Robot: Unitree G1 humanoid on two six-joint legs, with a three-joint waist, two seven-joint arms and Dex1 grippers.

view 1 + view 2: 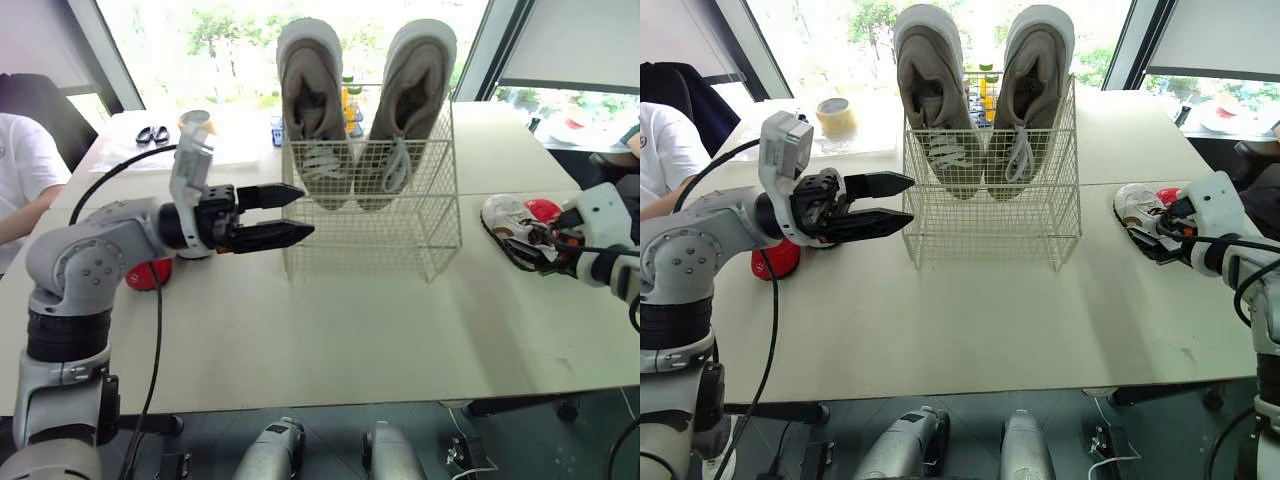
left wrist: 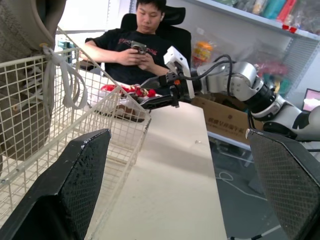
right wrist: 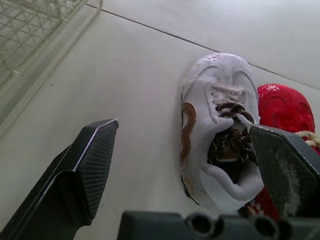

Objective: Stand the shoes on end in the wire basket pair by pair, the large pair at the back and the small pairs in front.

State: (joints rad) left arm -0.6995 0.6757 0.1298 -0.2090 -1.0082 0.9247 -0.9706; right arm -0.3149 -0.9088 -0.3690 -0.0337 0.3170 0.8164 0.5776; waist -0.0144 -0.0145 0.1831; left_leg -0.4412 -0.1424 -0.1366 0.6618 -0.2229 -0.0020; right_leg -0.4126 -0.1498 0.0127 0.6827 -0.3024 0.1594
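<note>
A white wire basket (image 1: 400, 230) stands mid-table, with a large grey pair (image 1: 318, 110) upright on end along its back. My left gripper (image 1: 305, 212) hovers open and holds nothing, its fingertips almost at the basket's front left corner. On the right, a small white shoe (image 3: 215, 130) lies on the table beside a small red shoe (image 3: 280, 107). My right gripper (image 3: 181, 127) is open low over them, the white shoe between its fingers and close to one finger (image 3: 285, 165). Another small red shoe (image 1: 148, 272) lies behind my left arm.
A person in white (image 1: 20, 170) sits at the far left. A person in a black shirt (image 2: 140, 45) sits beyond the table's right end. A tape roll (image 1: 835, 112) and small dark items (image 1: 152, 134) lie on the far table. Bare tabletop (image 1: 350, 330) spans the front.
</note>
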